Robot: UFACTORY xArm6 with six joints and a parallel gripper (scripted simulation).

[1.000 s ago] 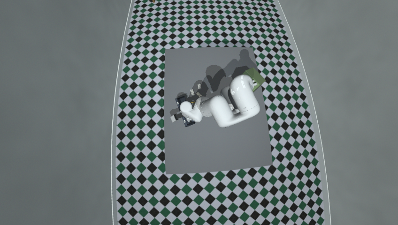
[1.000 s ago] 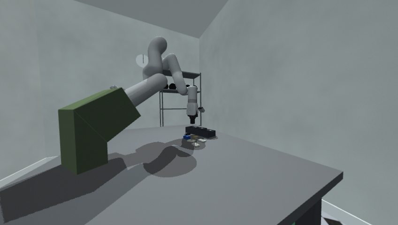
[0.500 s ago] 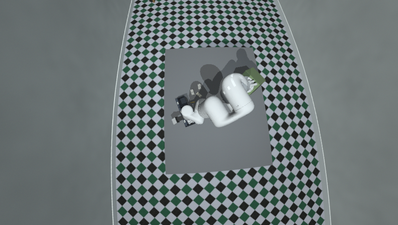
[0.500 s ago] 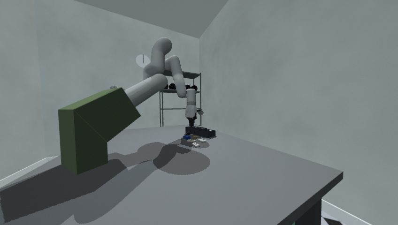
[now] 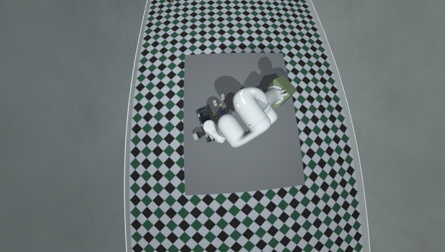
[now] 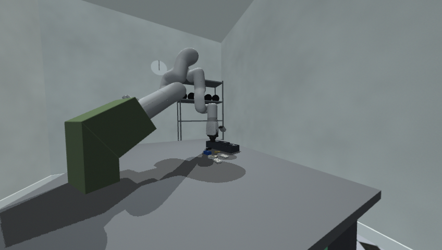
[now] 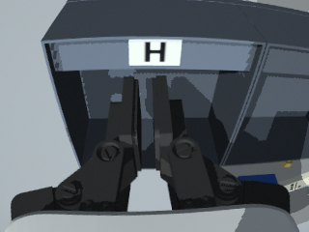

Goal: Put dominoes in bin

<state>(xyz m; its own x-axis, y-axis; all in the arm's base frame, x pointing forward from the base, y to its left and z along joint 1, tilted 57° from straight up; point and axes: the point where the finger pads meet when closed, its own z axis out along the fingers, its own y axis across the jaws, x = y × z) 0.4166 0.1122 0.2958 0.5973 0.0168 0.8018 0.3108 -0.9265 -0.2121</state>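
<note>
Your gripper [image 7: 146,100] hung low over the open top of the bin marked H [image 7: 154,52], its fingers drawn nearly together with only a thin gap between them and nothing visible in that gap. You had two pale dominoes [image 5: 215,102] lying flat on the grey table [image 5: 243,168], just beside the row of dark bins [image 6: 222,146], with a small blue block [image 6: 207,152] close by. A third domino [image 6: 217,160] showed in the exterior view. The arm's green base [image 6: 93,139] stood well apart from them
</note>
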